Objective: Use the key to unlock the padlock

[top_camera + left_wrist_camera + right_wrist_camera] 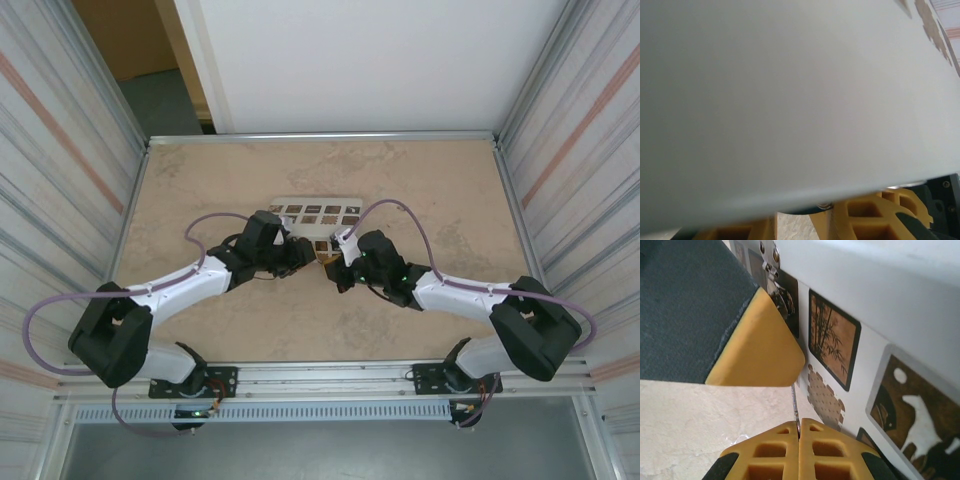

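My two grippers meet at the front of a white box with brown patterned squares. A dark teal sliver of the padlock, with a silver bit at its right, sits between my left gripper fingers, close under the box wall. The left gripper is shut on it. My right gripper is shut on the key, whose thin silver blade points up and passes under the left gripper's yellow finger. In the top view the right gripper is almost touching the left one.
A silver metal clasp hangs on the box front beside the left finger. The beige table is walled by a metal frame on three sides. Cables loop over both arms.
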